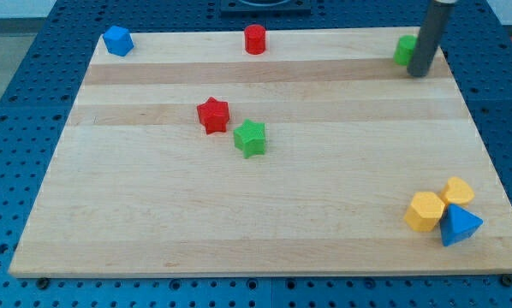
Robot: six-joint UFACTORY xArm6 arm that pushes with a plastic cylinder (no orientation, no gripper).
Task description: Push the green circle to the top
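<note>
The green circle sits near the view's top right corner of the wooden board, partly hidden by my rod. My tip rests on the board right beside it, touching or nearly touching its right lower side. A green star lies near the board's middle, with a red star just to its upper left.
A blue block sits at the top left corner and a red cylinder at the top middle. At the bottom right, two yellow blocks and a blue triangle cluster together.
</note>
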